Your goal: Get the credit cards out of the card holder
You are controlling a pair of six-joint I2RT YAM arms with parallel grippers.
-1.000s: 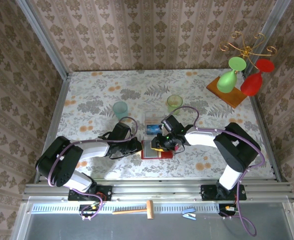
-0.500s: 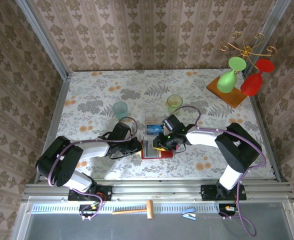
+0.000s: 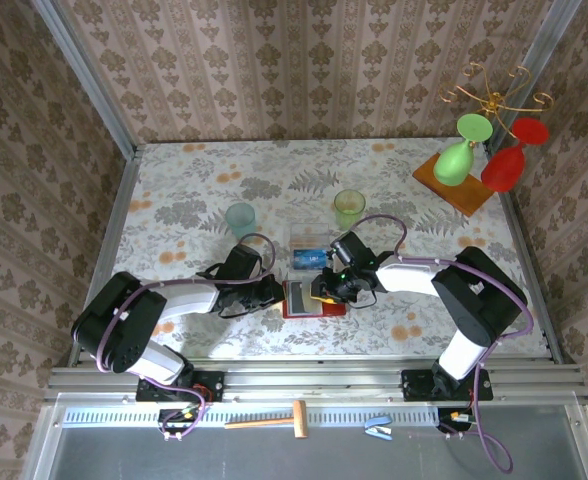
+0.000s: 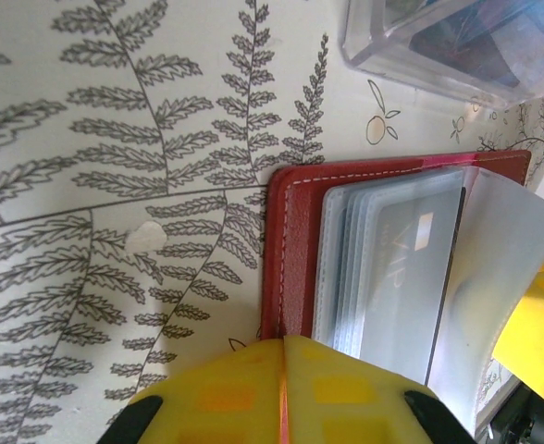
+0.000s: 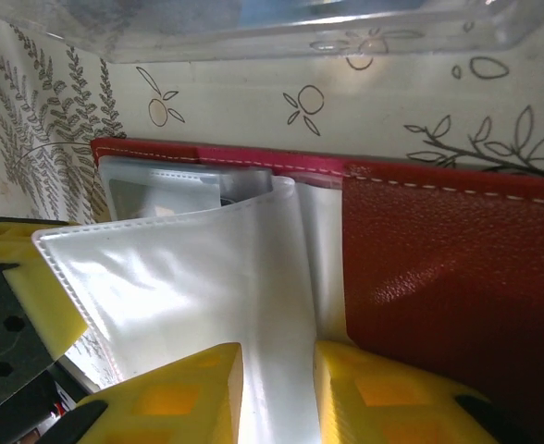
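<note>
Left fingers (image 4: 244, 379), nearly shut, press the small red card holder (image 4: 295, 259) under them onto the flowery surface (image 4: 115, 185) — so it can't slide. Right fingers (image 5: 198, 393) are part open at its clear plastic sleeve (image 5: 207, 277) — cards (image 4: 406, 277) tucked inside.

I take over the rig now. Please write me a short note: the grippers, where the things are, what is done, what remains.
Left gripper: nearly shut, resting on the left edge of the card holder.
Right gripper: jaws around a raised clear sleeve; not pinching it.
Done: a blue card lies in the clear box.
Left: at least one card sits in the sleeves.
</note>
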